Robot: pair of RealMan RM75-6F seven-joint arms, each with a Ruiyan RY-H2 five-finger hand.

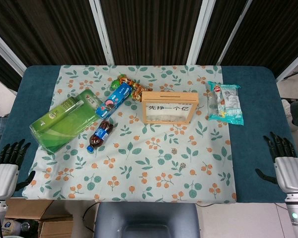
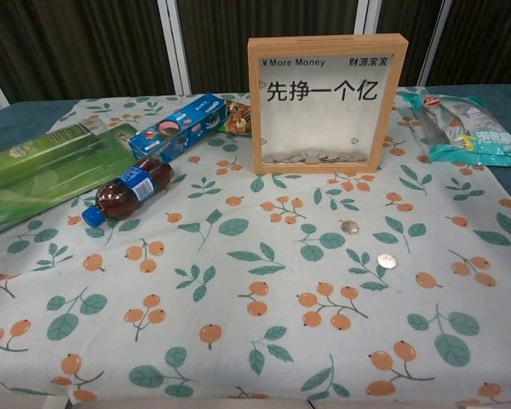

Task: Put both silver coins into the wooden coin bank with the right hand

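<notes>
The two silver coins, the nearer coin point(image 2: 387, 262) and the farther coin point(image 2: 349, 227), lie flat and apart on the floral tablecloth point(image 2: 238, 324) just before the upright wooden coin bank point(image 2: 324, 102), probably staged for an easy reach. The right hand point(image 1: 288, 163) hovers empty with fingers spread above the table's edge, well short of them; the left hand point(image 1: 6, 166) likewise looks empty.

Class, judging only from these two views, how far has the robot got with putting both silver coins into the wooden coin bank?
Done: nothing yet. Both silver coins, the nearer coin and the farther coin, lie on the tablecloth in front of the wooden coin bank. In hand: nothing; the right hand hovers open above the table's edge, as does the left hand. Left: pick up each coin and drop it into the bank.
</notes>
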